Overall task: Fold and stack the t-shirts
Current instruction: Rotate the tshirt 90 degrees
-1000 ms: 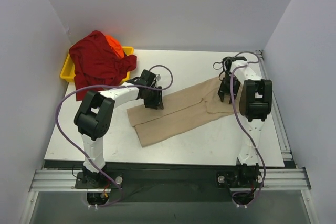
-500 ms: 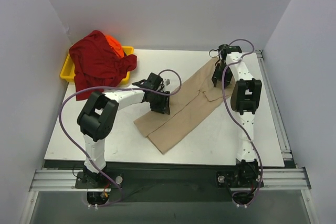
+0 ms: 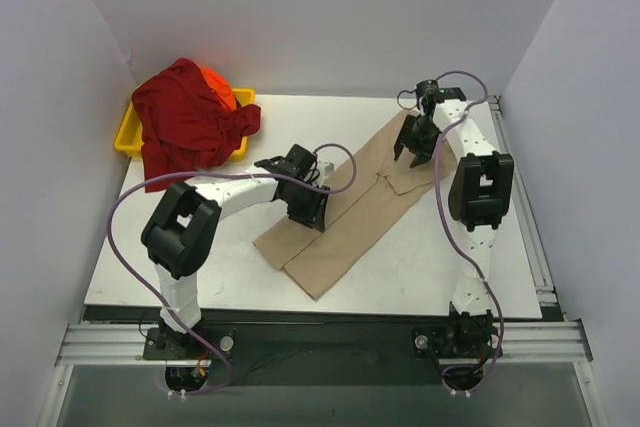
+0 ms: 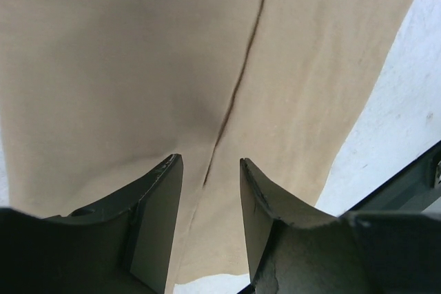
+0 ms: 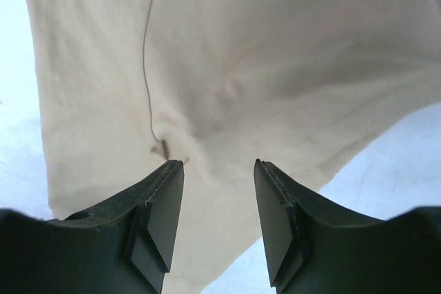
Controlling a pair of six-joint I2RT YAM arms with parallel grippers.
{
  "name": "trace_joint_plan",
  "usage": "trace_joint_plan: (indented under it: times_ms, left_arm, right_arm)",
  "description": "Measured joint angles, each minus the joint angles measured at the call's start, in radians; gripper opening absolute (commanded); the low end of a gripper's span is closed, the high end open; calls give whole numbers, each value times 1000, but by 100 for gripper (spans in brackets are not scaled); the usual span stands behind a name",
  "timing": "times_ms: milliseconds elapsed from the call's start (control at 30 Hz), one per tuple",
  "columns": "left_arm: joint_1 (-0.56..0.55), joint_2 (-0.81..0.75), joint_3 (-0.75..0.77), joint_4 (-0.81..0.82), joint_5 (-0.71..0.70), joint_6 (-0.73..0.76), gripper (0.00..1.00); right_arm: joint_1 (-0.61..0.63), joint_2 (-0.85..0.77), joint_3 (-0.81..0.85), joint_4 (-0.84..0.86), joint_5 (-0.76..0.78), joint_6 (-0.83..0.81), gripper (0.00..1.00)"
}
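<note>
The tan t-shirt [image 3: 350, 217] lies folded into a long strip, running diagonally from the front centre to the back right of the table. My left gripper [image 3: 310, 209] is down on its left edge near the middle. In the left wrist view [image 4: 210, 160] the jaws stand apart, with flat tan cloth [image 4: 138, 67] and a fold seam between them. My right gripper [image 3: 414, 147] is just above the strip's far end. In the right wrist view [image 5: 218, 163] it is open over puckered tan cloth [image 5: 275, 46]. The dark red shirt [image 3: 185, 122] and the orange shirt [image 3: 220, 87] lie heaped at the back left.
The yellow tray [image 3: 128, 137] sits at the back left corner under the red and orange shirts. White walls close in the left, back and right sides. The white table [image 3: 200, 267] ends at a metal rail [image 3: 320, 339] in front.
The tan strip has swung from nearly level to a steeper diagonal. My left gripper moved right and nearer; my right gripper moved toward the back wall with the far end.
</note>
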Motion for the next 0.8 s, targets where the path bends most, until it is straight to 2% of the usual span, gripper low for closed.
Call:
trace_joint_plan:
  times_ms: [233, 533, 800]
  left_arm:
    - [-16, 19, 5, -33, 6, 14, 49]
    - [-35, 46, -3, -27, 48, -19, 49]
    - [-42, 81, 34, -33, 99, -22, 49]
  right_arm:
    - [48, -32, -123, 32, -12, 17, 45]
    - [56, 36, -120, 45, -51, 43, 45]
    - [56, 88, -45, 29, -60, 55, 45]
